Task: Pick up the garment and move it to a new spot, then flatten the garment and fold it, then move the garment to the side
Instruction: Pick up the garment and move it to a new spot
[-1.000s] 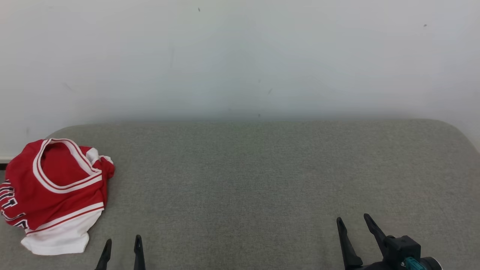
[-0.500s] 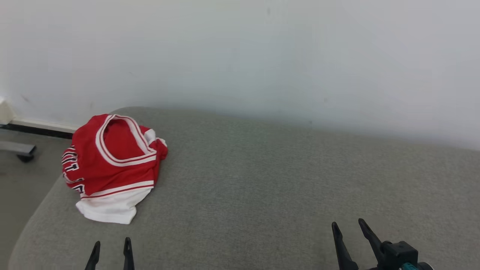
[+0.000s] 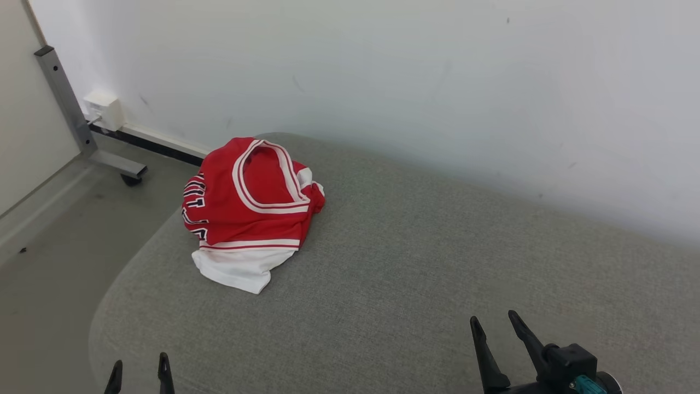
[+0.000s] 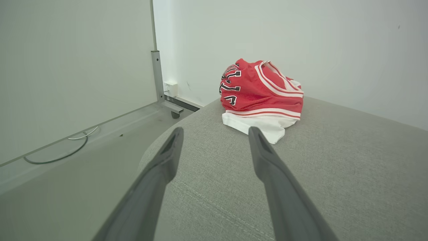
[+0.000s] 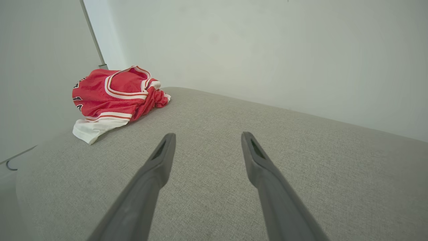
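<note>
A crumpled red and white jersey [image 3: 249, 213] lies bunched at the far left corner of the grey cushion [image 3: 410, 262], close to the wall [image 3: 383, 82]. The left gripper [image 3: 140, 359] hovers over the cushion's near left edge, the right gripper [image 3: 492, 316] over its near edge further right. Both have their fingers spread apart, holding nothing, well apart from the jersey.

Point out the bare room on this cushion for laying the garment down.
Bare: the wide grey fabric cushion right of the crumpled red-and-white jersey, from the white wall down to the right gripper. Crowded: the cushion's far left corner, where the jersey lies.
</note>
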### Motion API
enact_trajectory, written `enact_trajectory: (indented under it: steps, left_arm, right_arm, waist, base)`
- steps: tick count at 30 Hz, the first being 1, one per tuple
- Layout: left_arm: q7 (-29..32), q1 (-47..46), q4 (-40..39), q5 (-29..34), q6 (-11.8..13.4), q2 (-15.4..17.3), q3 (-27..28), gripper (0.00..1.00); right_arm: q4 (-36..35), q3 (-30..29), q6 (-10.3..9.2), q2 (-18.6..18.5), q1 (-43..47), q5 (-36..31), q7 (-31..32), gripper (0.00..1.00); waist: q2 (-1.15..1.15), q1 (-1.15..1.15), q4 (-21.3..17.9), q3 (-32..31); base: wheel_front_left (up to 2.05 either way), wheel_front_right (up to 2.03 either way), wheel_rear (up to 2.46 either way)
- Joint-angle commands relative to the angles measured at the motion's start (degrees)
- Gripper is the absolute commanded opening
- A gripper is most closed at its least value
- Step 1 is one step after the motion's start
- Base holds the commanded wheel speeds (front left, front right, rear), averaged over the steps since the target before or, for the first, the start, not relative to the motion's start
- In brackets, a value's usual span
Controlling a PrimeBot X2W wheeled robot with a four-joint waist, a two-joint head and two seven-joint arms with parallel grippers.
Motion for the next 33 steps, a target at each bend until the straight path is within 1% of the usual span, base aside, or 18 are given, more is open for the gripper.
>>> enact_trajectory:
  steps: [1,8,14,16,20,24,28,31,32,33]
  left_arm:
    - [-0.2,0.8,-0.8,-0.1,0.4,-0.1,0.3,1.0]
    - [-0.2,1.9,-3.0,-0.8,1.3,-0.7,0.6,1.0]
    - [0.7,1.2,-2.4,-1.4,1.6,-0.9,0.2,1.0]
    - [1.2,0.7,-2.2,-1.8,1.5,-0.9,0.3,1.0]
    - [5.5,-3.4,-0.3,-2.7,0.0,1.1,-0.2,1.0]
    - [10.0,-9.3,2.3,-4.5,-1.3,3.7,0.7,1.0]
    - [14.6,-16.4,4.5,-8.3,-2.4,6.8,2.9,1.0]
    - [18.6,-21.6,5.6,-11.2,-3.3,10.3,4.5,1.0]
    - [20.0,-23.1,5.8,-11.1,-3.6,12.3,4.7,1.0]
    - [21.5,-24.8,6.1,-12.9,-3.6,13.1,5.8,1.0]
  right_arm:
    - [0.4,0.3,0.05,-0.1,-0.9,0.3,-0.3,1.0]
    - [2.1,1.9,0.05,-0.1,-3.2,0.5,-0.7,1.0]
    - [3.1,2.1,0.05,-0.1,-3.2,0.9,-1.3,1.0]
    - [3.2,2.0,0.05,-0.1,-3.0,1.0,-1.4,1.0]
    - [3.3,1.6,0.05,-0.1,-2.2,1.0,-1.7,1.0]
    - [2.1,2.6,0.04,-0.1,-3.5,-0.3,-0.9,1.0]
    - [-0.1,4.3,0.05,-0.1,-6.2,-2.1,0.7,1.0]
    - [-1.8,5.7,0.05,-0.1,-8.8,-3.4,1.7,1.0]
    - [-2.4,6.2,0.05,-0.1,-9.6,-3.6,1.9,1.0]
    - [-2.9,6.5,0.05,-0.1,-10.5,-3.7,2.1,1.0]
  waist:
    - [0.0,0.0,2.2,1.4]
    - [0.0,0.0,2.8,2.2]
    - [0.0,0.0,2.8,2.2]
    - [0.0,0.0,2.7,2.2]
    - [0.0,0.0,2.3,2.1]
    - [0.0,0.0,-1.3,4.6]
    - [0.0,0.0,-7.1,9.9]
    - [0.0,0.0,-11.8,14.6]
    - [0.0,0.0,-13.4,16.2]
    - [0.0,0.0,-14.8,17.8]
  base:
    - [0.0,0.0,0.0]
    - [0.0,0.0,0.0]
    - [0.0,0.0,0.0]
    - [0.0,0.0,0.0]
    - [0.0,0.0,0.0]
    - [0.0,0.0,0.0]
    - [0.0,0.0,0.0]
    - [0.0,0.0,0.0]
    - [0.0,0.0,0.0]
    - [0.0,0.0,0.0]
